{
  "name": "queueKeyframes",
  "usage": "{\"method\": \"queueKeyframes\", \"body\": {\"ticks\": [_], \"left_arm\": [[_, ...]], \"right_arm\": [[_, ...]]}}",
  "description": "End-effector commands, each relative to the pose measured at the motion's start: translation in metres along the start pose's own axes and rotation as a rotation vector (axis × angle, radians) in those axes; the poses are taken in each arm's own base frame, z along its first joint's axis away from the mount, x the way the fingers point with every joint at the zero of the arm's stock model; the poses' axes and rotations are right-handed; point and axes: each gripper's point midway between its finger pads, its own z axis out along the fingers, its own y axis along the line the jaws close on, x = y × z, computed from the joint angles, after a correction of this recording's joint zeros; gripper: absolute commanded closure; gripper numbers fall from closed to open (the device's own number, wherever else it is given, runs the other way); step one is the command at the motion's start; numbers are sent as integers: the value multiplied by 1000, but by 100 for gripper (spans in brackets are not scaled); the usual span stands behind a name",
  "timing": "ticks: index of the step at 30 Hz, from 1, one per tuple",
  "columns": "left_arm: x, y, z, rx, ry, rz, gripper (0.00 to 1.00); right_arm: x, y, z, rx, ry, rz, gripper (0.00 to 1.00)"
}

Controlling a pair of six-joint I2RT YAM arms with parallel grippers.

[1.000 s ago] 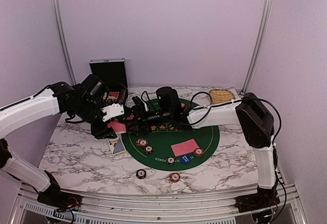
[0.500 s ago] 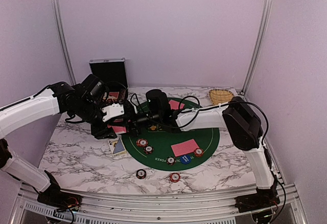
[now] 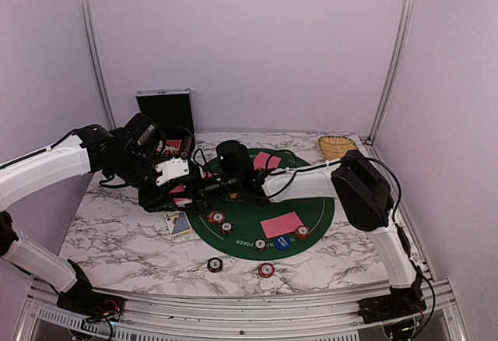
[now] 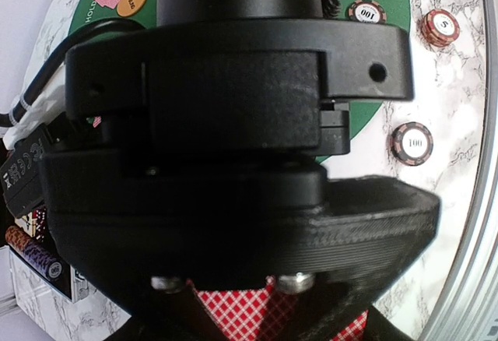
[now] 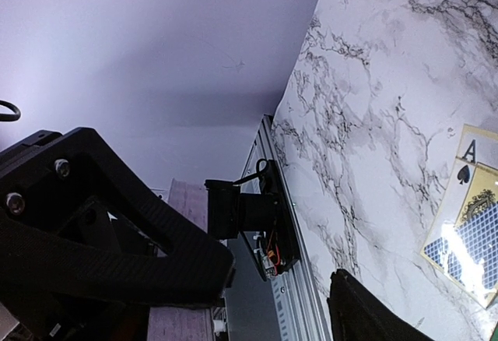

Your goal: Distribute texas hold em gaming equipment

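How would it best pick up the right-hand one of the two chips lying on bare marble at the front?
Probably by its rim, on two opposite sides, coming straight down. The red chip lies flat on the marble table with bare space all round, and it is too low to catch from the side.

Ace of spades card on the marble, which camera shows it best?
Right wrist: the ace of spades card is large, its letter and spade readable. Top external shows it small beside the round green mat. Left wrist misses it.
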Motion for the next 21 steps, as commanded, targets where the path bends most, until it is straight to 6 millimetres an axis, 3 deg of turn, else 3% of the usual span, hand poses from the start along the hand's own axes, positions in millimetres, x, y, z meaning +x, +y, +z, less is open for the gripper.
{"method": "queueKeyframes", "body": {"ticks": [1, 8, 17, 21], "left_arm": [[-10, 3, -12, -13, -39, 3, 100], [-8, 2, -11, -15, -36, 5, 100], [-8, 2, -11, -16, -34, 5, 100], [-7, 2, -11, -15, -32, 5, 100]], "right_arm": [[-3, -13, -9, 47, 0, 12, 29], [-4, -22, -38, 97, -33, 18, 38], [-3, -14, -58, 118, -53, -1, 50], [-5, -7, -64, 118, -68, -8, 60]]}}
